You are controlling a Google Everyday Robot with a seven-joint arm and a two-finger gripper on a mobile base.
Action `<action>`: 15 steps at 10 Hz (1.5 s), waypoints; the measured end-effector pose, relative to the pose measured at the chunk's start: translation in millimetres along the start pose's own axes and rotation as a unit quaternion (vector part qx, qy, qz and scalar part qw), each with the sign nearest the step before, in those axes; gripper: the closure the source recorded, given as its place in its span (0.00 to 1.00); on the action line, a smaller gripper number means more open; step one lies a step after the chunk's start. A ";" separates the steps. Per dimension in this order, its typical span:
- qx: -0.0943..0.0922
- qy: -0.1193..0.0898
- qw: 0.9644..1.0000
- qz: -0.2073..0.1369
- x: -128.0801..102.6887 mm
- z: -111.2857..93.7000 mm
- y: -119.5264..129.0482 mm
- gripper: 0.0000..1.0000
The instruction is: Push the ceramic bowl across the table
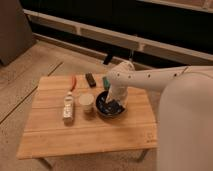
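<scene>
Pincer [114, 101] low, centre (arm [150, 79] outstretched)

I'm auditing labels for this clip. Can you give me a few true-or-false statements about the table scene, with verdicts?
1. The ceramic bowl sits on the table. True.
2. The white cup lies inside the bowl. False: it stands on the table beside the bowl.
3. The gripper is down at the bowl. True.
4. The red object lies at the table's near edge. False: it lies toward the far edge, beyond the cup.
</scene>
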 end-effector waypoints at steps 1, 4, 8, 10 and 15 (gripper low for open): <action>0.000 0.000 1.000 -0.002 0.8 0.5 1.4 0.35; 0.007 -0.020 1.000 0.012 -19.0 9.7 0.2 0.35; 0.010 -0.036 0.999 0.014 -43.4 26.0 11.8 0.35; 0.004 -0.018 1.000 0.019 -43.4 40.9 19.3 0.35; 0.022 0.050 0.998 0.033 -57.7 99.3 20.8 0.35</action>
